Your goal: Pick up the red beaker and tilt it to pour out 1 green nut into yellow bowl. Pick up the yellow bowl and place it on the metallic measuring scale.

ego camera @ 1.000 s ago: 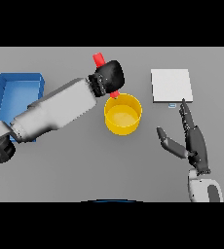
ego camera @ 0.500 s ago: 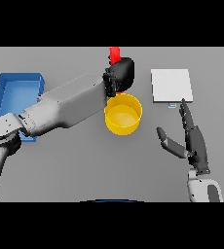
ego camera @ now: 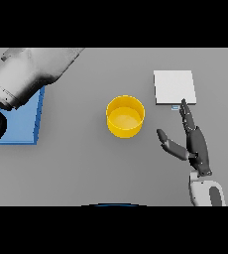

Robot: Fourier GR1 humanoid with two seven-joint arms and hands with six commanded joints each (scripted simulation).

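Sitting at the centre of the frame, the yellow bowl stands upright on the grey table, apart from everything else. Its inside looks plain yellow; no green nut can be made out in it, so whether the pour succeeded cannot be told. The red beaker is nowhere in view. The left arm crosses the upper left corner, above a blue tray at the left edge whose contents are hidden; the left hand itself is partly out of the frame, so its grip cannot be judged.

The right hand rests at the lower right, fingers straight and thumb spread toward the bowl, holding nothing. The metallic measuring scale lies at the upper right, just beyond its fingertips.

Risks ahead: lifting the bowl by its rim with a loose pinch could tip it and spill any nut; setting it off-centre on the small scale could leave it overhanging.
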